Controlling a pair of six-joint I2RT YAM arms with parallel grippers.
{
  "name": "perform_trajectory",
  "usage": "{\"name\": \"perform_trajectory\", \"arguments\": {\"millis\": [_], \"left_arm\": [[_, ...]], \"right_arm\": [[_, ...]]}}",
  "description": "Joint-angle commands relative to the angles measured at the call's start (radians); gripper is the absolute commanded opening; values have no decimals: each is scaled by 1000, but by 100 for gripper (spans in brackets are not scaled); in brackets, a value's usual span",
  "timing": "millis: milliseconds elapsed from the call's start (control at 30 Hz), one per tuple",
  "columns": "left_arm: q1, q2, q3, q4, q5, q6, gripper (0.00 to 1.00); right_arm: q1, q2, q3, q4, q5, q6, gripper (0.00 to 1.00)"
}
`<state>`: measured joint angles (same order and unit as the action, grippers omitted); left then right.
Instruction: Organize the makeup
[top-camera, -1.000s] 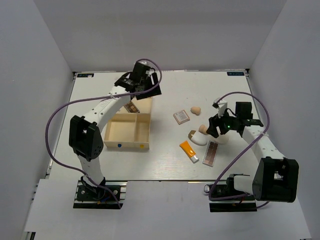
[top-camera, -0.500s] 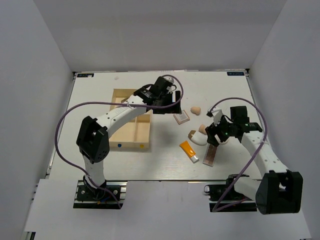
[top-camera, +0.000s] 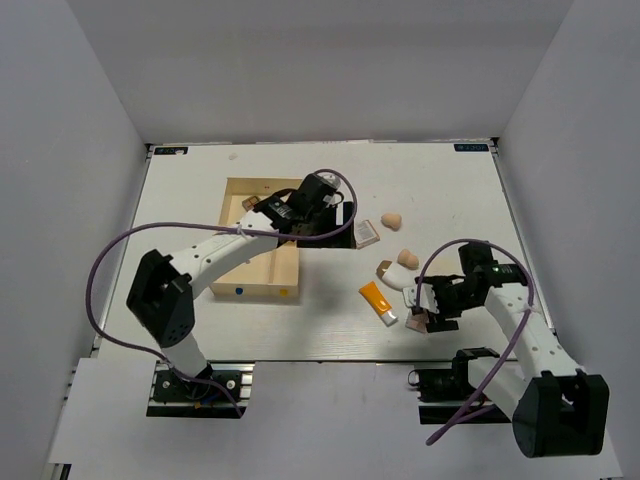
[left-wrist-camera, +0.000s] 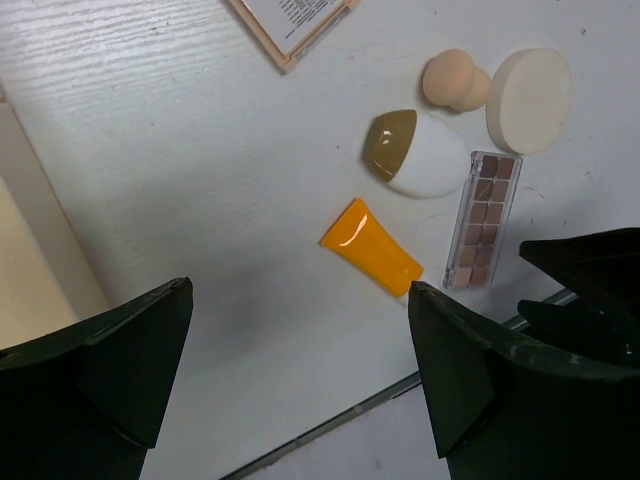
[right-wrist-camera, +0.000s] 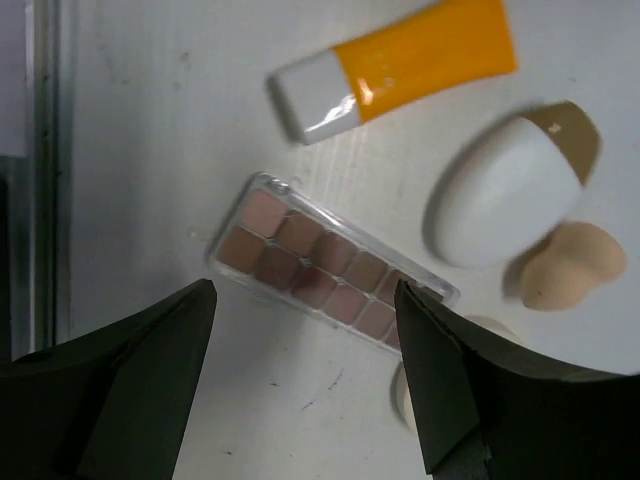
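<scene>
Now, from the left: the pale wooden divided box (top-camera: 255, 290) sits on the counter (top-camera: 200, 180). The left hand (left-wrist-camera: 300, 300) hangs at the box's right edge, fingers spread wide and holding nothing. The square compact (top-camera: 367, 233) lies just beside that hand, so the left arm is the nearer one there. Moving right, we pass the orange tube (right-wrist-camera: 400, 65) and the white oval piece (right-wrist-camera: 510, 190), and then the one that matters. The eyeshadow palette (right-wrist-camera: 330, 275) lies flat on the counter directly under the right hand (right-wrist-camera: 303, 300), which is also open and empty. Its long axis slants across the gap between the fingers, so I'd say the wrist wants a twist to close across the narrow sides.
</scene>
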<state>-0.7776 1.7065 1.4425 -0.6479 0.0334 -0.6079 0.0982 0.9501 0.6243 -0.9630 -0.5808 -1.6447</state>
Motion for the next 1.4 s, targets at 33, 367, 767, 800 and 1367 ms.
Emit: {"name": "perform_trajectory", "arguments": {"millis": [33,367,767,800,1367], "left_arm": [[-11,-126,-69,30,-58,-39,98],[-11,-263,-198,36,-104,-85,98],[-11,-294,-246,40,-119,-101,98],[-11,-294,-251,51,-118,-101,98],[-11,-239,-220,42,-105,-98,98]], "right_arm": [[-6,111,38,-238,39,-542,77],[-2,302,124,-248,111,-831,77],[17,348,127,-115,81,-854,83],[20,358,132,-109,84,-853,87],[80,487,152,3,105,-827,89]]}}
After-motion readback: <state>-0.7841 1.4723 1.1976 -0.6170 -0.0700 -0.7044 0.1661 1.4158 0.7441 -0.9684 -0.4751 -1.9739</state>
